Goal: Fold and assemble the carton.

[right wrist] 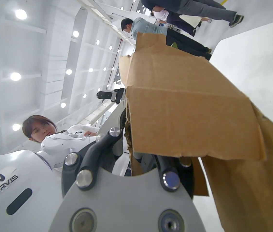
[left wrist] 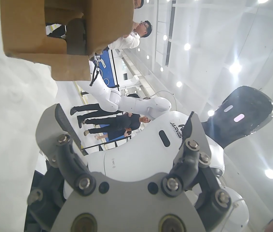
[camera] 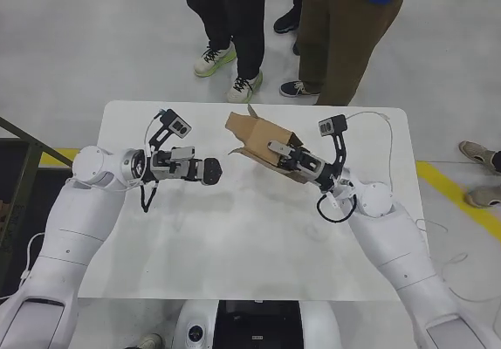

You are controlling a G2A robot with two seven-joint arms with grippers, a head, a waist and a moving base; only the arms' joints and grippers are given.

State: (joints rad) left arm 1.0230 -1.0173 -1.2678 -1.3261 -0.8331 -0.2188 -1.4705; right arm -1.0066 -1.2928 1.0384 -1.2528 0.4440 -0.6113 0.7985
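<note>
The right tool is clamped on a wall of the brown carton, which is held tilted in the air over the far side of the worktop, with the forearm angled inward. The left tool is spread wide and empty, just short of the carton's open end, its arm stretched sideways.
</note>
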